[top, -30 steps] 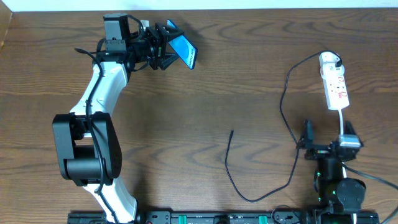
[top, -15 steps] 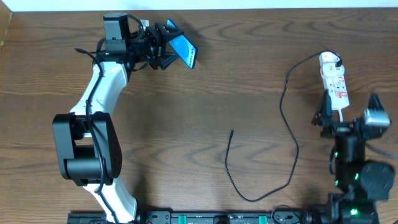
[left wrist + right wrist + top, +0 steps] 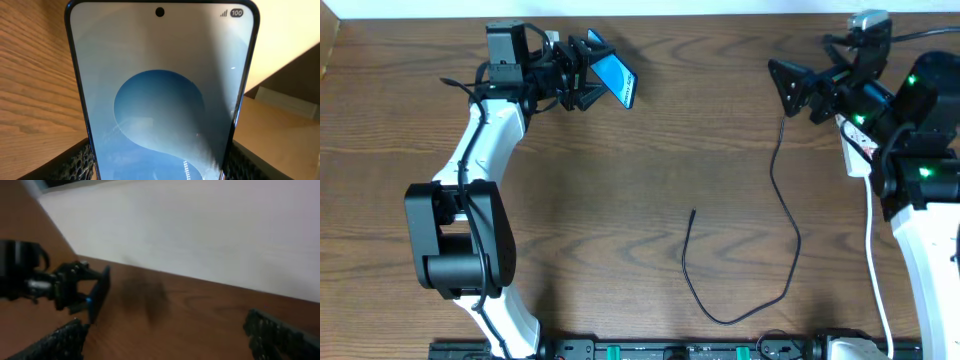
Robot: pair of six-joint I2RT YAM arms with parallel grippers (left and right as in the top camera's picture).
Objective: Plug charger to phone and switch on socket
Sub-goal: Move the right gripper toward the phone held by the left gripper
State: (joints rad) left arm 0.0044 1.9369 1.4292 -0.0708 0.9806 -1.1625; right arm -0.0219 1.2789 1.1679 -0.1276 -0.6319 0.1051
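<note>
Left pincer clenched on tilted phone; right pincer splayed wide, near charger.

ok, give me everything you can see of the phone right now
The phone is a slim slab with a dark frame. Its screen is lit: a pale background with a blue rounded shape, a punch-hole camera at top centre, and signal bars and a "100" badge in the top corner. It is held tilted near the table's far edge, its lower sides clamped between the textured black pads of the left gripper. Nothing else is seen touching it. Its port is hidden.
</note>
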